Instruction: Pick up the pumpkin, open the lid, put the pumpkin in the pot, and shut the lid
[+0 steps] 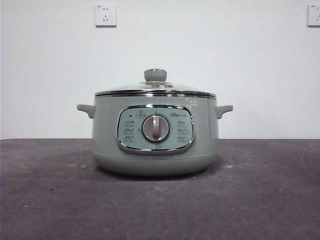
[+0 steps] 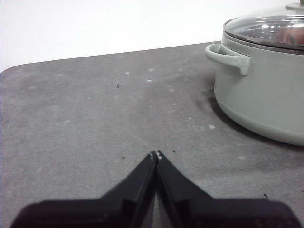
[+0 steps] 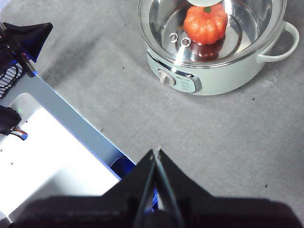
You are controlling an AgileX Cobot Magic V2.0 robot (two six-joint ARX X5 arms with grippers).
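Observation:
The sage-green pot (image 1: 155, 150) stands mid-table with its dial facing the front view. The glass lid (image 1: 155, 90) sits closed on it, knob (image 1: 155, 75) on top. From the right wrist view, the orange pumpkin (image 3: 205, 24) shows through the lid (image 3: 161, 21), lying inside the pot (image 3: 209, 83). My right gripper (image 3: 156, 151) hangs high above the table in front of the pot, shut and empty. Low over the mat beside the pot's handle (image 2: 228, 56), my left gripper (image 2: 156, 153) is shut with nothing in it. Neither arm shows in the front view.
The dark grey mat (image 1: 260, 200) covers the table. A white and blue base plate (image 3: 57, 156) lies past the table's edge, with black arm hardware (image 3: 28, 35) above it. Two wall sockets (image 1: 105, 15) (image 1: 314, 15) sit on the white wall behind.

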